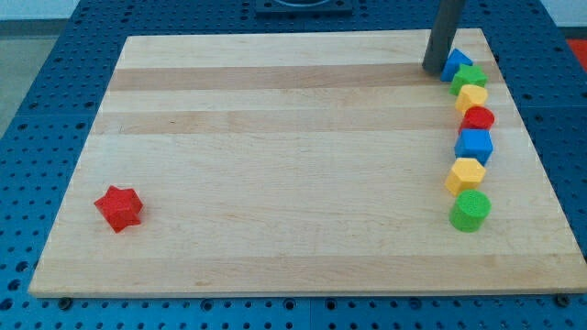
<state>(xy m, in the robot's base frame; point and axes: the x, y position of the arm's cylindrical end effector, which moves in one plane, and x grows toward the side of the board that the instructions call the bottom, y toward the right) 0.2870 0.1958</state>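
Our tip [433, 70] rests on the wooden board [275, 183] near the view's top right corner, touching or just beside the left face of a blue block [458, 62] of unclear shape. We carry no jaws, only the rod. Below that block a column runs down the view's right: a green block [470, 77], a yellow one [472, 95], a red cylinder [478, 117], a blue cube [475, 145], a yellow hexagon [466, 173] and a green cylinder [470, 210]. Well apart, at the view's lower left, sits a red star [119, 207].
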